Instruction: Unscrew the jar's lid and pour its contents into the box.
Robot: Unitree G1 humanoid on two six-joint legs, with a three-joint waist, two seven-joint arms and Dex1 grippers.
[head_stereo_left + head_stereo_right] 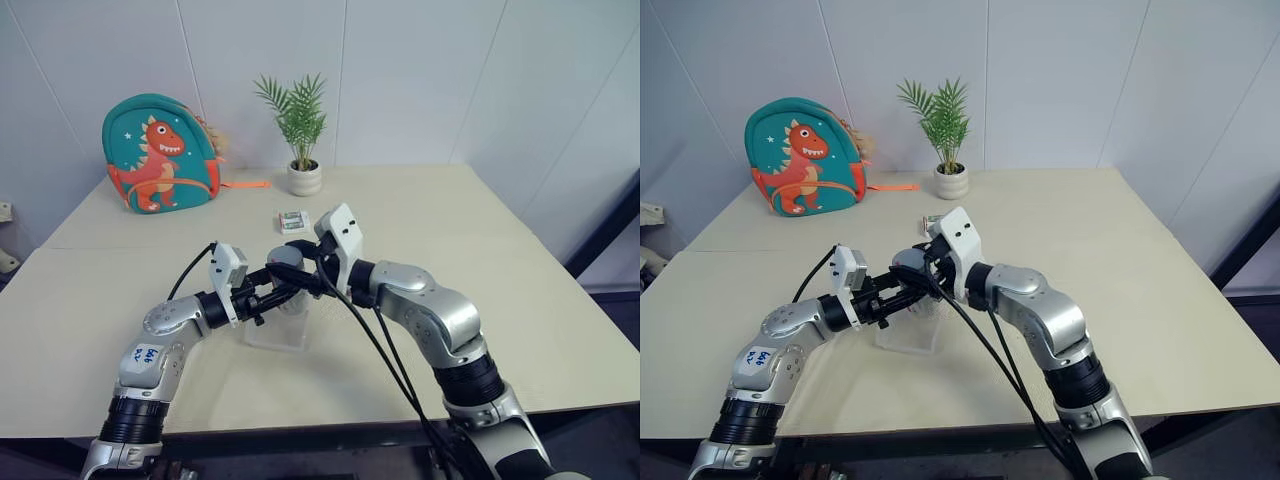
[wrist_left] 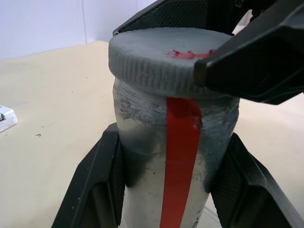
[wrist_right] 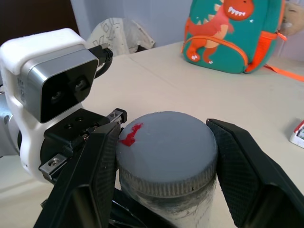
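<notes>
The jar (image 2: 142,166) is a grey-silver cylinder with a red strip down its side. It is upright, and my left gripper (image 2: 166,156) is shut on its body from both sides. The lid (image 3: 166,142), a ribbed grey disc with a red mark on top, sits on the jar. My right gripper (image 3: 166,161) is shut on the lid's rim. Both grippers meet over the middle of the table, left gripper (image 1: 287,292) below, right gripper (image 1: 292,258) above. The clear plastic box (image 1: 272,336) lies on the table just under the jar. The contents are hidden inside.
A teal dinosaur backpack (image 1: 160,152) stands at the table's back left. A potted plant (image 1: 304,178) stands at the back centre. A small white-and-green packet (image 1: 293,221) lies just beyond the grippers. Black cables hang from my right arm across the table's (image 1: 520,280) front edge.
</notes>
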